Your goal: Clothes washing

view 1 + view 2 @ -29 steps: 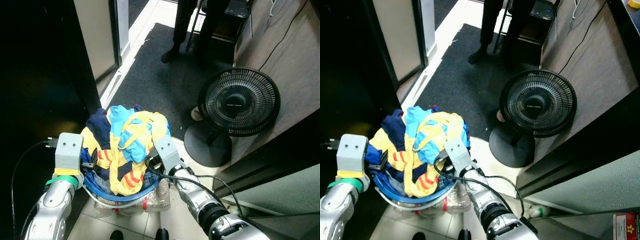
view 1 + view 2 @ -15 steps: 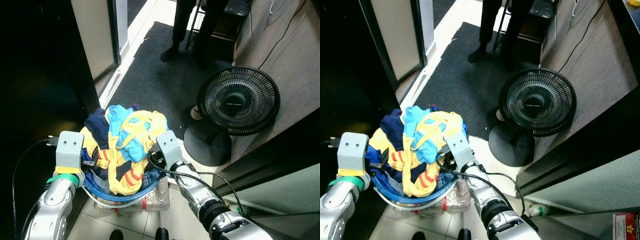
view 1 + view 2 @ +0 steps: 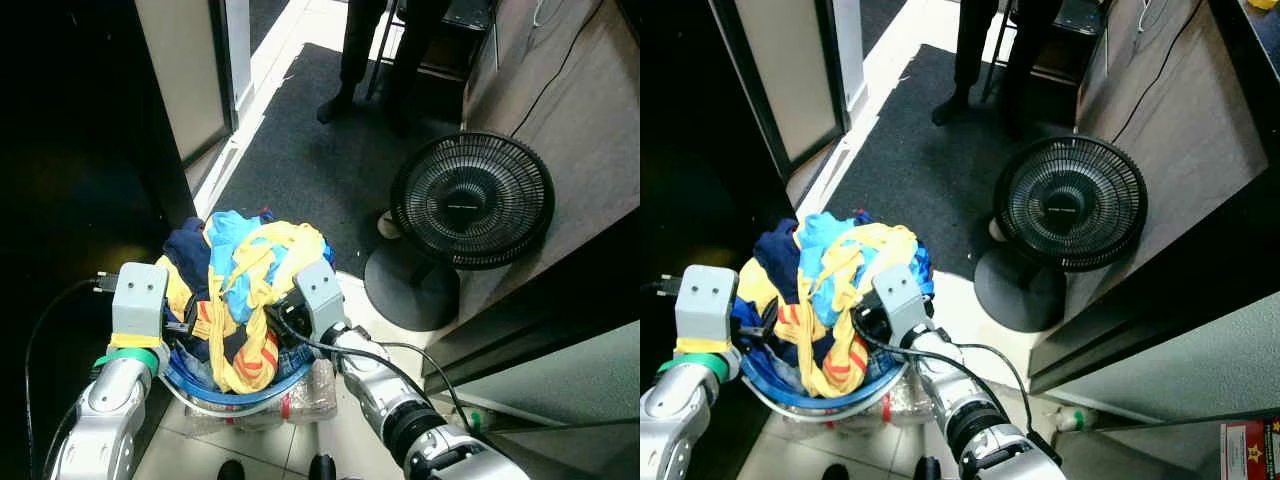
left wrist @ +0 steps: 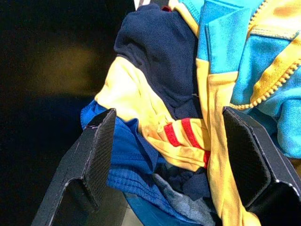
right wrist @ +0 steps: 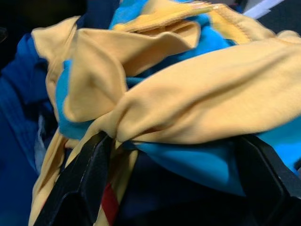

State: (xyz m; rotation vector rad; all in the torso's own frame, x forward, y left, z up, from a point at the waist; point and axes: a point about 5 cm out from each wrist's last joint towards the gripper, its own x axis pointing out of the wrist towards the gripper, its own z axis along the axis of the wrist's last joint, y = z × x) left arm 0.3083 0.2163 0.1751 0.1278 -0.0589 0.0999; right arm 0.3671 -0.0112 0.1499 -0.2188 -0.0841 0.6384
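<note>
Clothes (image 3: 240,290) heaped in the blue basket (image 3: 225,396) sit between your two claws. Left gripper (image 4: 164,155) is spread wide at the basket's left edge; right gripper (image 5: 174,155) is spread too, yellow cloth lying between its fingers.

Yellow and blue clothes (image 5: 188,103) bunched close, black jaws spread wide — cloth between them

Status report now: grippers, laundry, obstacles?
Left gripper open at basket left side, right gripper open at right side. Clothes heaped above rim. Fan ahead right; person on mat.
</note>
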